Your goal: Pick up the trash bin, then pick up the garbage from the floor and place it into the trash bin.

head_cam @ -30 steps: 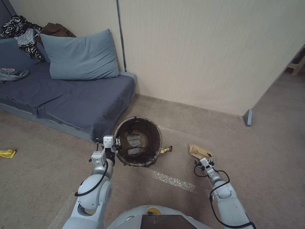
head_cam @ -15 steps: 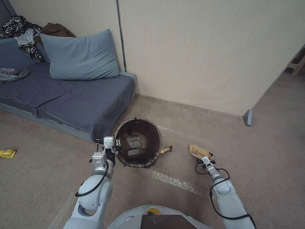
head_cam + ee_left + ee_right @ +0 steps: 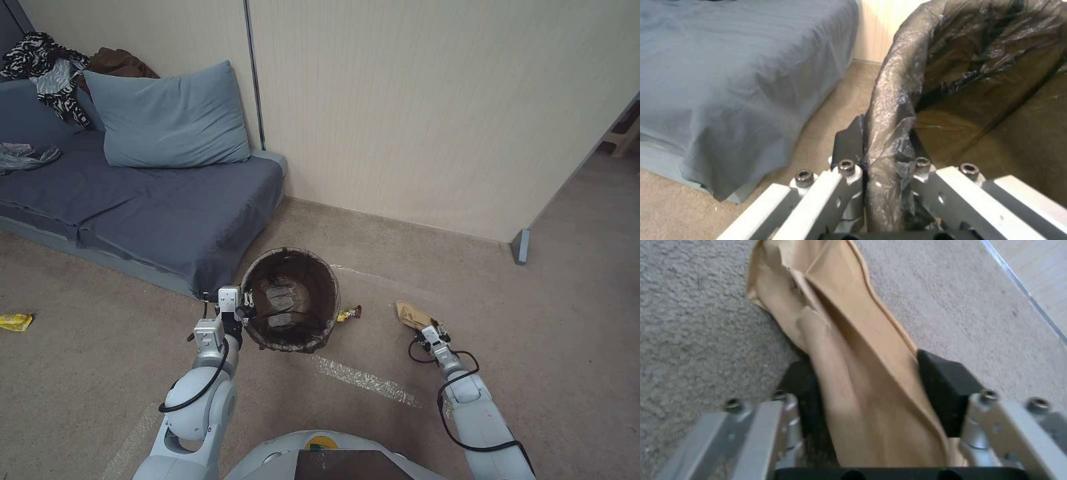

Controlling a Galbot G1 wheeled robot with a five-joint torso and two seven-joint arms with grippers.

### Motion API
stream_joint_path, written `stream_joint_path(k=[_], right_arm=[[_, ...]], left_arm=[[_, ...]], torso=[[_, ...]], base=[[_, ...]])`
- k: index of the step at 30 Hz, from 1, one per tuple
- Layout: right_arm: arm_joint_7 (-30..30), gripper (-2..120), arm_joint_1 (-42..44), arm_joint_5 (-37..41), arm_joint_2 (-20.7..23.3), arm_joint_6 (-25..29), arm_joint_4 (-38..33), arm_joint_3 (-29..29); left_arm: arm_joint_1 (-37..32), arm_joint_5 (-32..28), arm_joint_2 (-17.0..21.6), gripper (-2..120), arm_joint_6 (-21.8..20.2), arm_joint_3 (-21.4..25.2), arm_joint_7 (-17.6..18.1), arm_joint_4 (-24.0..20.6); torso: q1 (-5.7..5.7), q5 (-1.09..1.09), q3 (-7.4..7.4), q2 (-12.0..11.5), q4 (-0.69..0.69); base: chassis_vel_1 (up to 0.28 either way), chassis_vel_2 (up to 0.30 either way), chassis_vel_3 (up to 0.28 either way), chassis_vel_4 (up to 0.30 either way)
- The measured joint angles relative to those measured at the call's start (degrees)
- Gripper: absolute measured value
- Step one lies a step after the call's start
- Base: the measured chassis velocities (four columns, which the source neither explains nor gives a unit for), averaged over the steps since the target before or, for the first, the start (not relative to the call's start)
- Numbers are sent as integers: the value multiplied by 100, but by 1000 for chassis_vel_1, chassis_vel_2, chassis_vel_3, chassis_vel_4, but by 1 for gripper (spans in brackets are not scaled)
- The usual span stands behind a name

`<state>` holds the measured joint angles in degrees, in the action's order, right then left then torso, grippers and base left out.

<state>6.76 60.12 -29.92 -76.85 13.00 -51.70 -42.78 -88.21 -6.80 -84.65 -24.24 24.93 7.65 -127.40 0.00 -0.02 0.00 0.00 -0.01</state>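
We see the tan paper bag (image 3: 849,350) lying flat on the carpeted floor (image 3: 547,320), a long, creased piece whose long axis runs straight out from our right gripper (image 3: 876,406) and away toward the wall (image 3: 427,107). Its near end lies between the two black fingers (image 3: 947,386), one pad on each side of it. The pads are still closing in on its edges, so we read the fingers as not yet closed on the bag. In the head view the bag (image 3: 410,313) sits to the right of the trash bin (image 3: 291,307), just beyond the right gripper (image 3: 433,331), which is low at the floor.

Our left gripper (image 3: 882,160) holds the trash bin (image 3: 987,83) by its rim: the dark liner folded over the edge is pinched between the fingers (image 3: 851,140), one outside the wall and one inside. The bin tilts with its mouth turned up toward our head camera, beside the corner of the blue-grey sofa bed (image 3: 133,207). In the head view the left gripper (image 3: 235,308) is at the bin's left rim.

A small brown-and-gold wrapper (image 3: 349,313) lies on the floor just right of the bin, and a yellow wrapper (image 3: 15,321) lies far to the left. We can read no writing on any of them.
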Motion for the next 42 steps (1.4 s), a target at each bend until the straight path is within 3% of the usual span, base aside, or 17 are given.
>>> stream_joint_path(k=[1,3,6,8,10,16,30,38,41,42], right_arm=[[0,51,0,0,0,0,0,0],[-2,33,-19,8,0,11,56,9],[-3,32,-21,12,1,17,65,9],[-3,19,-19,20,-2,21,68,6],[-3,19,-16,23,-3,21,66,4],[-33,0,26,52,-23,22,25,-26],[-305,0,215,280,-89,3,-319,-64],[-495,0,741,801,-168,1,-1492,76],[-517,0,1134,1150,-196,2,-2463,175],[-517,0,1134,1150,-196,2,-2463,175]], left_arm=[[0,0,0,6,0,0,0,0],[-1,2,0,6,0,-1,-2,0],[-1,2,1,6,0,-1,-3,0],[-1,5,-2,6,0,-2,-5,0],[-1,6,-3,6,0,-4,-5,0],[8,11,-9,6,0,-15,-8,13],[19,17,-8,6,6,-43,-11,36],[31,17,-3,6,15,-83,-11,157],[40,-5,26,6,9,-67,-11,156],[40,-5,26,6,9,-67,-11,156]], torso=[[0,0,0,0,0],[0,0,0,0,1],[0,0,0,0,1],[0,1,0,0,1],[0,1,0,0,1],[0,2,0,0,1],[0,5,0,0,1],[0,2,0,0,1],[0,0,0,0,2],[0,0,0,0,2]], base=[[0,0,0,0],[0,0,0,0],[0,0,0,0],[0,0,0,0],[0,0,0,0],[0,0,0,0],[0,0,0,0],[0,0,0,0],[0,0,0,0],[0,0,0,0]])
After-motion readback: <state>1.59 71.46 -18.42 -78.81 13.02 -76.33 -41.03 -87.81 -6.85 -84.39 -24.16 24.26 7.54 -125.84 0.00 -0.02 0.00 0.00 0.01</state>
